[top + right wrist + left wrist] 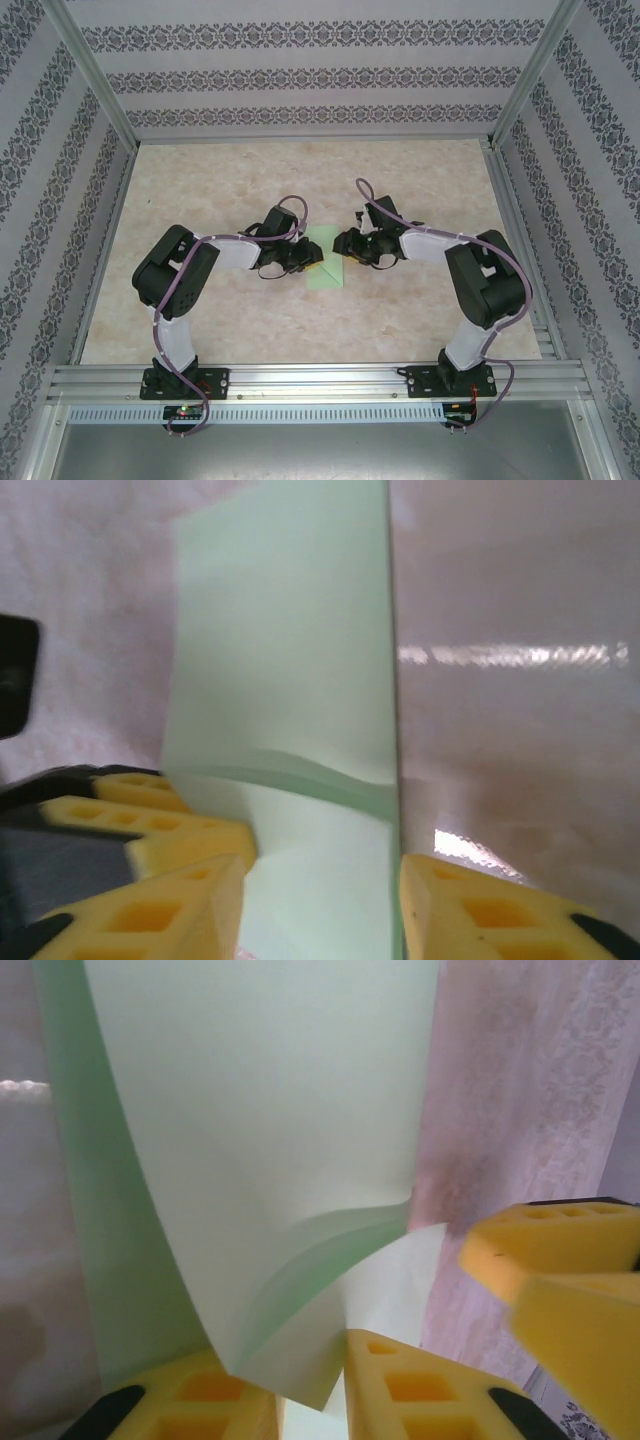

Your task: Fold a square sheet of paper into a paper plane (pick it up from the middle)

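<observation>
The pale green square sheet of paper (pixel 328 272) lies partly folded on the table between the two arms. In the left wrist view its raised flap (pixel 270 1110) curls down, and a corner hangs in the narrow gap of my left gripper (pixel 305 1360). The fingers stand slightly apart and do not pinch it. My right gripper (pixel 320 865) is a little under half open, its fingers either side of the folded paper (pixel 280 660) without touching it. The two grippers (pixel 305 258) (pixel 347 246) face each other closely over the sheet. Nothing here has the shape of a paper plane.
The beige marbled tabletop (pixel 200 200) is ringed by an aluminium frame (pixel 300 380) and patterned walls. The right gripper's yellow fingers (pixel 545 1260) crowd the left wrist view. The left gripper's fingers (pixel 150 815) sit just left of the right gripper's own.
</observation>
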### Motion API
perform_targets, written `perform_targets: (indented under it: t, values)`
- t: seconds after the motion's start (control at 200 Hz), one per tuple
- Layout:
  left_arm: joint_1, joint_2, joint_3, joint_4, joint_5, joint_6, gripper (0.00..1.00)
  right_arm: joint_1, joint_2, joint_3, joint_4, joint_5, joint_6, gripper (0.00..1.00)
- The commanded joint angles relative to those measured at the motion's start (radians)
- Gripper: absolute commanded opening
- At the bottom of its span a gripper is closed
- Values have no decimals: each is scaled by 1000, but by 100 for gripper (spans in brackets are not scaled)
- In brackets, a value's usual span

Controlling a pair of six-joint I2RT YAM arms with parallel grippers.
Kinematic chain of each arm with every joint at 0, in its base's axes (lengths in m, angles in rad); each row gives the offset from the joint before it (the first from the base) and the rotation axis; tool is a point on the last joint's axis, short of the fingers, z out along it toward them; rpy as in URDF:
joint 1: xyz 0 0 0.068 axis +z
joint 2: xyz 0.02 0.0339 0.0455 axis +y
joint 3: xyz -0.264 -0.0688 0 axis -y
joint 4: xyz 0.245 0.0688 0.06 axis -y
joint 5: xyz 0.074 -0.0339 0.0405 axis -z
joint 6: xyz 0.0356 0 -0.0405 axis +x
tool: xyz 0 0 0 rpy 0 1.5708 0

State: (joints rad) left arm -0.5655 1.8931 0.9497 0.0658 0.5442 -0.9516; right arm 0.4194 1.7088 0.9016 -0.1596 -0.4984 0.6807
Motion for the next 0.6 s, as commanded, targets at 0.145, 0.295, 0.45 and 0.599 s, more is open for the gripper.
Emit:
perform_targets:
  t: [0.145,0.295,0.45,0.599]
  values:
    - [-13,25,18,100,-9,29,10,-51,-220,-2,-67,158,4,68]
    - [-11,7,40,52,-15,72,5,-67,-305,-15,-120,259,2,82]
    - [-13,-89,112,-176,-68,197,3,-80,-390,-34,-167,354,18,92]
    - [-14,-179,263,-546,-184,370,3,-118,-465,-74,-170,372,52,98]
